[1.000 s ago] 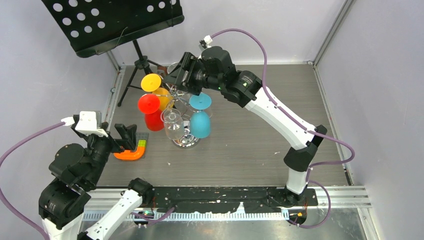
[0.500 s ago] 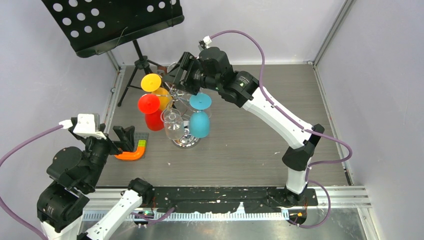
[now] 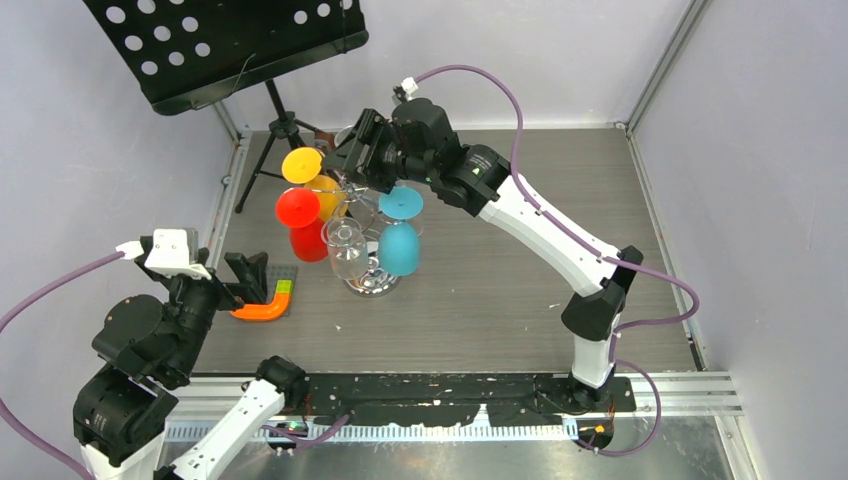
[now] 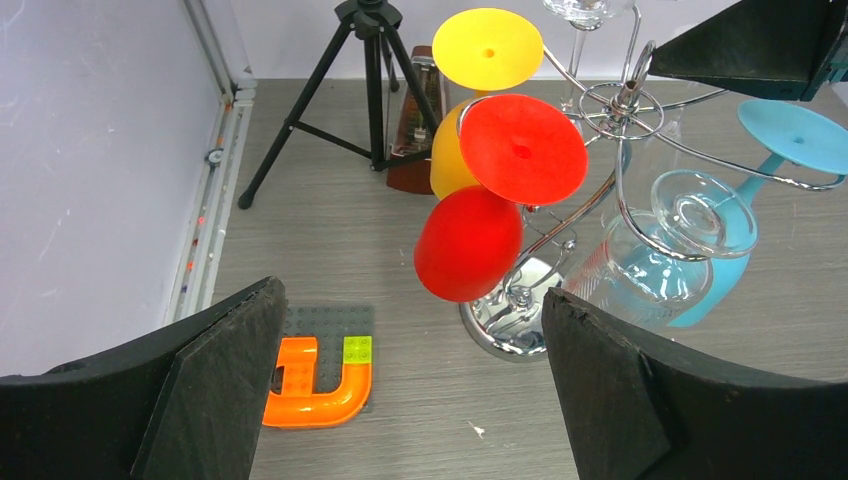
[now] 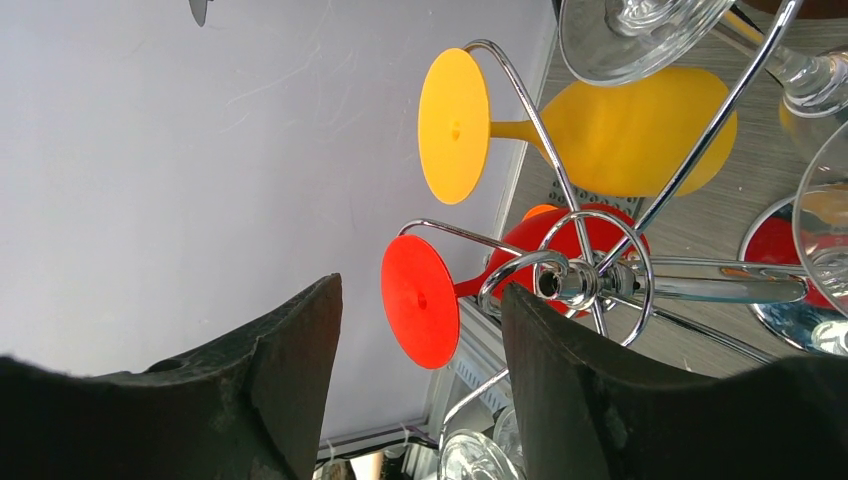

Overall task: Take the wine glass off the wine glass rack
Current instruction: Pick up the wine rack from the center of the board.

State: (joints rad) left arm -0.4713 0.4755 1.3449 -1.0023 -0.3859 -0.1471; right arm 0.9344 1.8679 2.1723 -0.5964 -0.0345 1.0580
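The right claw (image 5: 420,290) is apart and grips nothing, just beside the top ring of the wine glass rack (image 5: 590,280). A red glass (image 4: 468,245), a yellow glass (image 4: 487,48), a blue glass (image 3: 400,245) and a clear glass (image 3: 347,248) hang upside down from the rack's curled arms. The rack stands on the desk (image 3: 500,290). The left claw (image 4: 412,292) is wide apart and empty, near an orange block (image 4: 315,385).

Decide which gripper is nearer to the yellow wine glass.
Right. The right gripper hovers just beside the yellow wine glass, by its foot; the left gripper sits farther away, near the orange curved piece.
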